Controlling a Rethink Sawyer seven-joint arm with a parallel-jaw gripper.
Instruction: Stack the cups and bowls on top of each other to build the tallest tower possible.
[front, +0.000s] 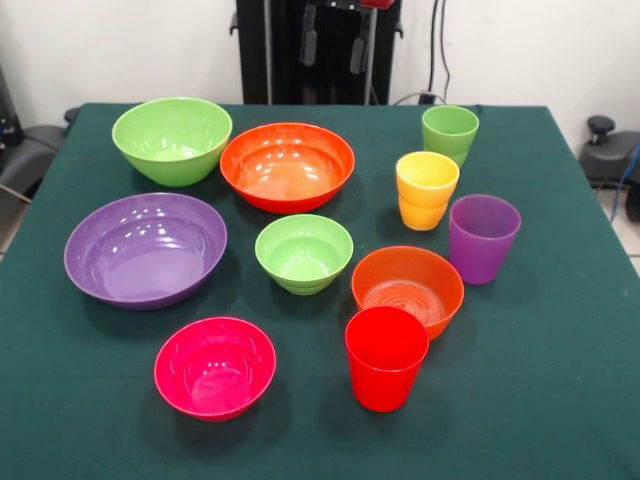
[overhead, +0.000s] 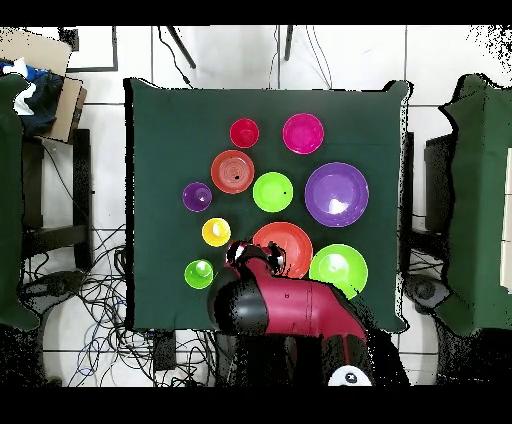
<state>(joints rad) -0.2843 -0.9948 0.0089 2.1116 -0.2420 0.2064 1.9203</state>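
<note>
All cups and bowls stand apart and upright on the green table (front: 560, 380). At the far side are the large lime green bowl (front: 172, 140) and large orange bowl (front: 287, 165). The large purple bowl (front: 146, 248) is at the left, the small lime green bowl (front: 304, 252) in the middle, the small orange bowl (front: 407, 288) to its right and the small magenta bowl (front: 215, 366) near the front. The red cup (front: 386, 357) stands in front. The purple cup (front: 483, 238), yellow cup (front: 427, 190) and light green cup (front: 450, 133) line the right. My gripper (front: 333, 62) hangs open and empty at the far edge.
The black pedestal (front: 270, 50) stands behind the table. In the overhead view the red arm (overhead: 290, 310) overlaps the large orange bowl's (overhead: 292, 243) edge. Green-covered tables (overhead: 480, 200) flank both sides, a cardboard box (overhead: 45, 80) sits at upper left, and cables (overhead: 90, 290) lie on the floor.
</note>
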